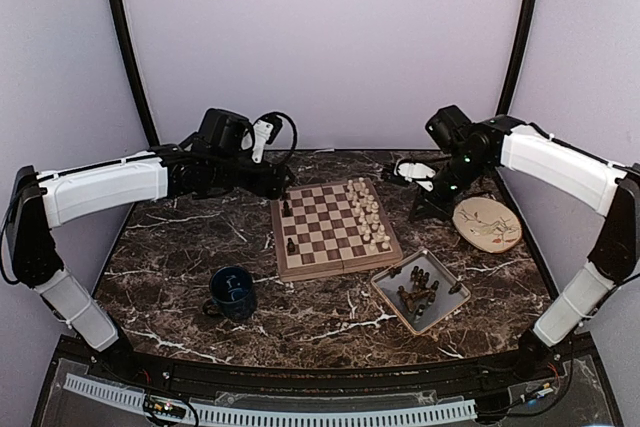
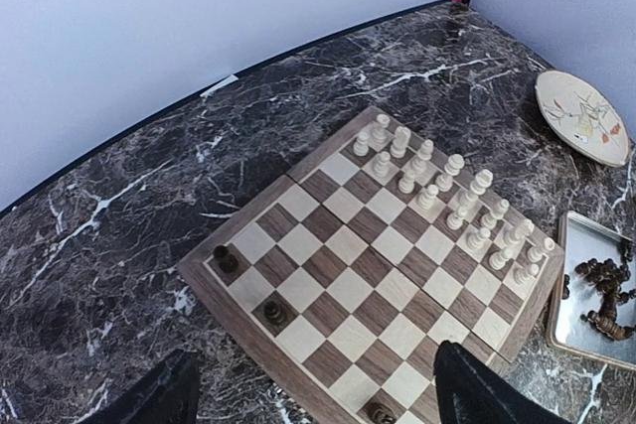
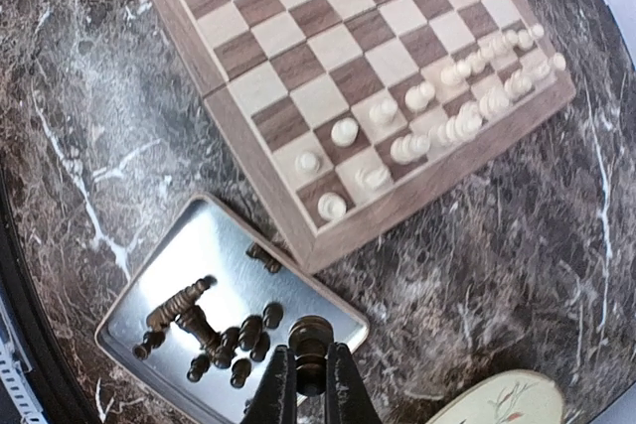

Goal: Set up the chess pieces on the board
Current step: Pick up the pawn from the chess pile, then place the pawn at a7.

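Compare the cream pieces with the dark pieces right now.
The cream pieces stand in two rows along one edge of the board; most dark pieces sit heaped in the tray, only three on the board. Cream pieces stand upright; some dark pieces lie flat. The right gripper holds a dark piece, no cream one. Both are turned figures.

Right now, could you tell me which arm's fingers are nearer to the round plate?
Right. The right fingers, holding a dark piece, hang beside the plate; the left fingers sit across the board.
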Controlling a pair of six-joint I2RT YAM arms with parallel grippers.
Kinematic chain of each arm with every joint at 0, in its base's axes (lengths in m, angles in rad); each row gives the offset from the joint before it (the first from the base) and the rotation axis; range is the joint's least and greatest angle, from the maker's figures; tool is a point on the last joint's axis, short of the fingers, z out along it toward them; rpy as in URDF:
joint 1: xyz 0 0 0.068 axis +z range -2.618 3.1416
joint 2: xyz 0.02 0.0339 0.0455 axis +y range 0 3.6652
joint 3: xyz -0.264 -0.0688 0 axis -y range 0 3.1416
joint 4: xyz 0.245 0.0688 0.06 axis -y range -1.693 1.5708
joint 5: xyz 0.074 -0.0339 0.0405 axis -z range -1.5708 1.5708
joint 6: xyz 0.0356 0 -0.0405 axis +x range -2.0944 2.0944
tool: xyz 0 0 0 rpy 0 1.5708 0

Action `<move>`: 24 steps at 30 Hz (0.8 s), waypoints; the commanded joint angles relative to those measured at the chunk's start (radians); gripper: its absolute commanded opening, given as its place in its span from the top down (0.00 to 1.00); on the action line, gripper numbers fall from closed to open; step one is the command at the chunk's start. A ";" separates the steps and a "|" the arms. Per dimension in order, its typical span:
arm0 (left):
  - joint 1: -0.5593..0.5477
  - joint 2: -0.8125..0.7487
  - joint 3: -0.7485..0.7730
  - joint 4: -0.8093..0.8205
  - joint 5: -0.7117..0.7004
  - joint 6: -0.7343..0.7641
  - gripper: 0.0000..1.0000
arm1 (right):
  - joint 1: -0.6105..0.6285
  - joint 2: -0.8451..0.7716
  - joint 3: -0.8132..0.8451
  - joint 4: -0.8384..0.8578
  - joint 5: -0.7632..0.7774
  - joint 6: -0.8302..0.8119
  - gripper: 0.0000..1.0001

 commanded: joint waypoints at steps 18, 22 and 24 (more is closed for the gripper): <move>0.125 -0.269 -0.174 0.222 -0.115 -0.133 0.16 | 0.394 0.654 0.617 -0.019 0.097 0.039 1.00; 0.125 -0.285 -0.180 0.232 -0.120 -0.126 0.16 | 0.415 0.731 0.699 -0.033 0.100 0.053 1.00; 0.125 -0.289 -0.183 0.237 -0.111 -0.125 0.16 | 0.422 0.756 0.718 -0.041 0.100 0.060 1.00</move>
